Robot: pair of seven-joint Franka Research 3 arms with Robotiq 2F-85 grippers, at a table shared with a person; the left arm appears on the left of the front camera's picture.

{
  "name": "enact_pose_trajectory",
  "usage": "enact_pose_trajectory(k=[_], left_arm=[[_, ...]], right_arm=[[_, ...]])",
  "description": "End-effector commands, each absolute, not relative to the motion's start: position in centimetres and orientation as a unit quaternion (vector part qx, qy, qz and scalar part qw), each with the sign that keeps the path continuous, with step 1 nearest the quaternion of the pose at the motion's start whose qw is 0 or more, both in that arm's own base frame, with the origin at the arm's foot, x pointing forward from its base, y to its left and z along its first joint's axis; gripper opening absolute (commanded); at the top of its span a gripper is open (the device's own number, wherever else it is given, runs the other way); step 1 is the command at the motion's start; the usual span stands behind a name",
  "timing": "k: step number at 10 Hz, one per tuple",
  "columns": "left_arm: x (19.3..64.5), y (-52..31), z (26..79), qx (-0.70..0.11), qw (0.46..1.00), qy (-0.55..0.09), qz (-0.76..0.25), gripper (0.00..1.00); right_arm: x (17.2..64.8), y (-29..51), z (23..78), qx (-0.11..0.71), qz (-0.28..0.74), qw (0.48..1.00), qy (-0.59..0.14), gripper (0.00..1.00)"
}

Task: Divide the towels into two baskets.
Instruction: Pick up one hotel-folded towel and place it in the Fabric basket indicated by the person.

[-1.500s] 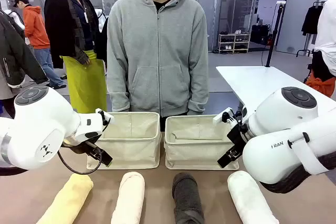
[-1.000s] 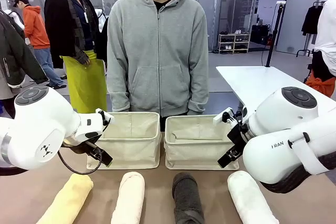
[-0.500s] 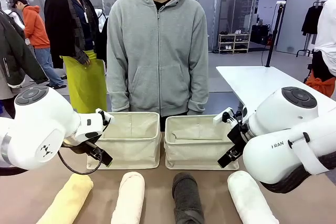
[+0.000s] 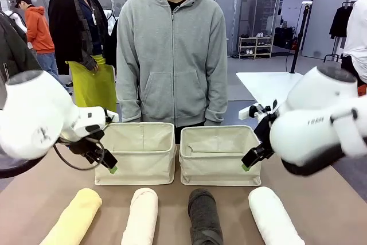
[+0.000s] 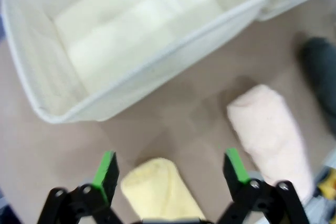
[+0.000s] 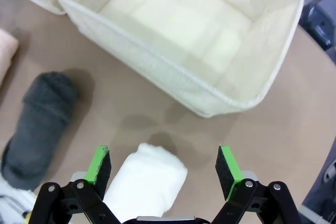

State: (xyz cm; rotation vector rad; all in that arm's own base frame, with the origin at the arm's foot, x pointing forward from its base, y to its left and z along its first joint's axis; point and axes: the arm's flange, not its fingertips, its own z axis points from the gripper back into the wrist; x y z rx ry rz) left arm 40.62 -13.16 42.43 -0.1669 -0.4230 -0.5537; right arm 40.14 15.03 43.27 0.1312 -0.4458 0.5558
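Note:
Four rolled towels lie in a row at the table's near edge: pale yellow (image 4: 72,219), cream (image 4: 140,216), dark grey (image 4: 205,217) and white (image 4: 274,217). Behind them stand two beige baskets side by side, left (image 4: 140,170) and right (image 4: 218,173), with nothing inside. My left gripper (image 4: 112,168) hangs open in front of the left basket (image 5: 173,51), above the end of the yellow towel (image 5: 160,190), with the cream towel (image 5: 270,135) beside it. My right gripper (image 6: 163,163) is open over the end of the white towel (image 6: 147,182), near the right basket (image 6: 157,72). The dark grey towel (image 6: 39,124) lies off to its side.
A person in a grey hoodie (image 4: 172,55) stands at the table's far side right behind the baskets, hands down. A white table (image 4: 269,87) stands at the back right. Bare brown tabletop (image 4: 327,210) lies to either side of the towels.
Both arms have risen and swung outward, the left one leftward and the right one rightward, with the grippers lifting slightly. Towels and baskets have stayed put.

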Motion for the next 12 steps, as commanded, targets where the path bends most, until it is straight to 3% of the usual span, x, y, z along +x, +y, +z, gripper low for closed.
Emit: enact_pose_trajectory(k=[1, 3, 6, 9, 12], left_arm=[[40.7, -9.3, 45.0, -0.192, 0.935, -0.161, -0.252, 1.0], [40.4, -4.8, 45.3, -0.316, 0.918, -0.137, -0.195, 1.0], [37.9, 4.2, 43.4, -0.507, 0.844, -0.138, -0.11, 1.0], [33.4, 14.5, 42.3, -0.584, 0.786, -0.201, -0.038, 1.0], [29.4, 22.2, 41.4, -0.578, 0.784, -0.223, 0.03, 1.0]], right_arm=[[40.5, 12.1, 45.2, 0.139, 0.24, 0.944, -0.177, 1.0], [41.0, 7.4, 45.7, 0.269, 0.15, 0.941, -0.14, 1.0], [39.6, -2.8, 45.6, 0.487, 0.079, 0.856, -0.152, 1.0], [36.0, -15.1, 44.4, 0.55, -0.021, 0.817, -0.172, 1.0], [31.2, -24.6, 43.8, 0.512, -0.073, 0.837, -0.177, 1.0]])
